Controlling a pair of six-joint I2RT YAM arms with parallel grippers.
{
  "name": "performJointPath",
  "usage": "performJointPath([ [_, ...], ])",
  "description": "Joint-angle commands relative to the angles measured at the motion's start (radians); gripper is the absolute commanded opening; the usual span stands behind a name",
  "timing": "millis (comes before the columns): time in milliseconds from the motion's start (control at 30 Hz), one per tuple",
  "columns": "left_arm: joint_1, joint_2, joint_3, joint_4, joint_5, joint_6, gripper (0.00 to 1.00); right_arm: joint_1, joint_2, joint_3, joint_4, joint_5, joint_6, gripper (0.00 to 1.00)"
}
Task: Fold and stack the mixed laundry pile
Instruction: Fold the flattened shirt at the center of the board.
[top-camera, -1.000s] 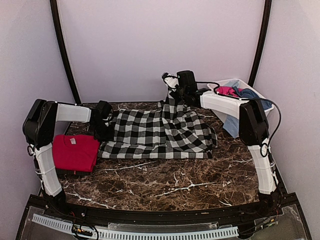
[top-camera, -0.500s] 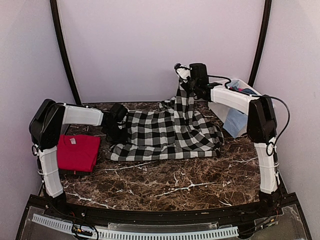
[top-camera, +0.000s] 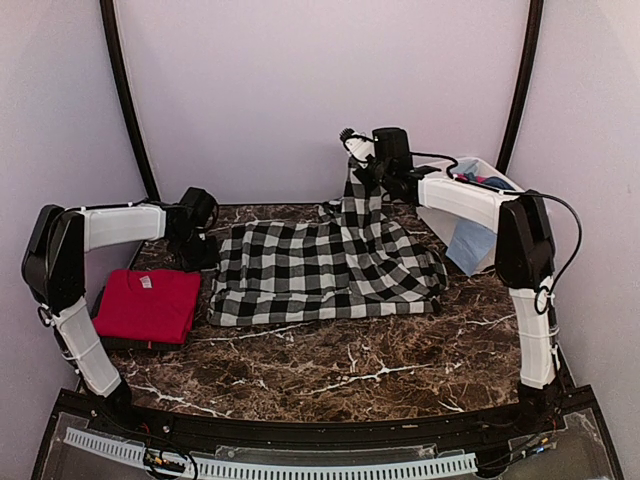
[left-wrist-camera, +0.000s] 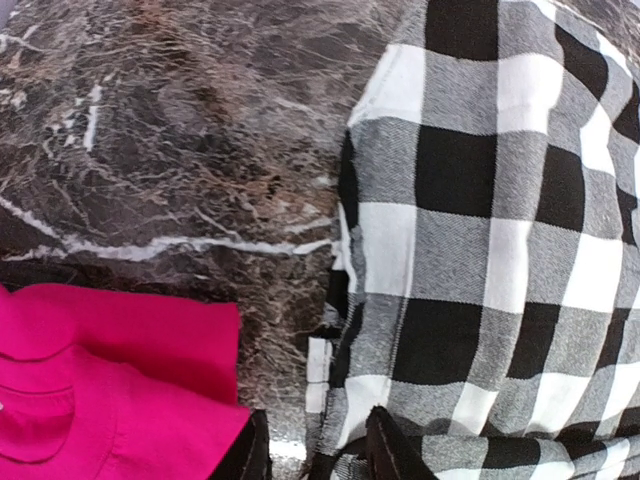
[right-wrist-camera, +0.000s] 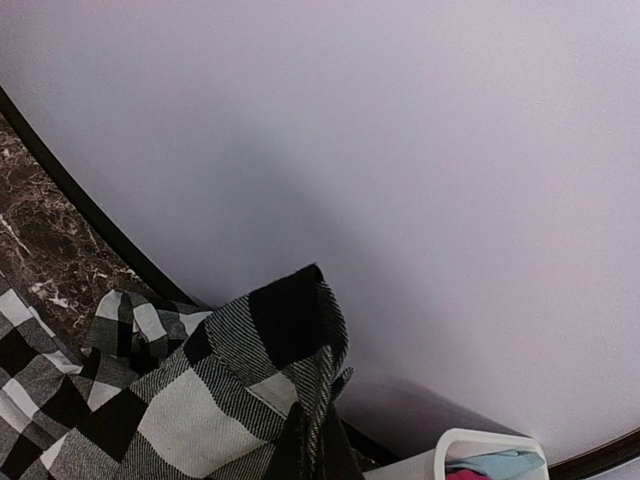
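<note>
1. Above the table, the overhead camera shows the checked garment (top-camera: 320, 275) spread mostly flat across the middle of the marble table (top-camera: 350, 370). Its far right corner is drawn up into a peak by the right gripper (top-camera: 362, 165), probably to pull slack out before a fold.
2. From the same camera, the red tee (top-camera: 150, 305) lies folded at the left edge, apparently the base of the stack. The white tub (top-camera: 497, 165) at the far right holds pink and blue pieces (top-camera: 478, 182) that are not yet folded, and a light blue cloth (top-camera: 465, 245) hangs down its side.
3. Also from overhead, the left gripper (top-camera: 205, 258) sits low between the tee and the garment's left edge, placed to take or pin that side.
4. On the left wrist camera, the two fingers (left-wrist-camera: 385, 450) stand a narrow gap apart. The garment's hem (left-wrist-camera: 335, 300) runs into that gap but looks slack on the marble rather than pinched. The red tee's corner (left-wrist-camera: 120, 370) is just beside them.
5. On the right wrist camera, checked cloth (right-wrist-camera: 230, 380) rises in a bunched fold to the bottom of the frame, so the fingers there appear closed on it, though they are barely visible. The tub's rim (right-wrist-camera: 470, 437) shows at lower right.
</note>
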Motion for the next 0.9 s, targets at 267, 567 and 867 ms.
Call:
performJointPath([
  [267, -0.020, 0.050, -0.045, 0.074, 0.196, 0.088, 0.28, 0.006, -0.047, 0.008, 0.029, -0.001, 0.017, 0.00],
  [567, -0.056, 0.116, -0.046, 0.024, 0.124, 0.078, 0.31, 0.006, -0.047, 0.014, 0.030, 0.004, 0.013, 0.00],
  [867, -0.095, 0.103, -0.062, 0.006, 0.070, 0.050, 0.23, 0.006, -0.045, 0.012, 0.027, 0.005, 0.016, 0.00],
])
